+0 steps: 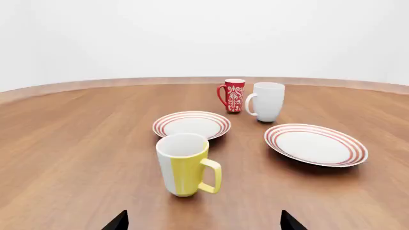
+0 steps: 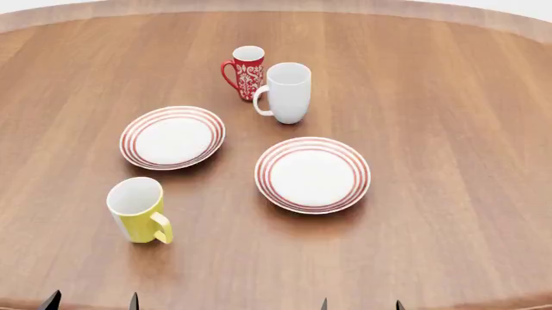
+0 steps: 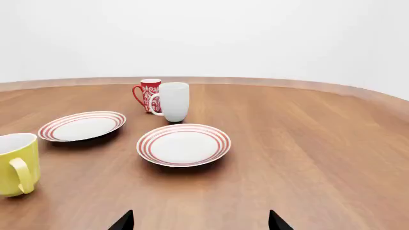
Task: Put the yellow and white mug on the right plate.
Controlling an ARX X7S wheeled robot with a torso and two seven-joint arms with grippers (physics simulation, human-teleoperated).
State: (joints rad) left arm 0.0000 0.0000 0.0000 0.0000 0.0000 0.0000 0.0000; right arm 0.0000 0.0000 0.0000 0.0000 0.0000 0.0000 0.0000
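Mug stands left of right plate.

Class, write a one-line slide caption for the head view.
Yellow and white mug stands left of the right plate; a second plate, red mug and white mug sit behind.

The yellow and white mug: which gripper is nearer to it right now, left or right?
Left. The left gripper sits at the near table edge almost directly in front of the yellow and white mug. The right gripper is at the same edge, well off to the mug's right, nearer the right plate.
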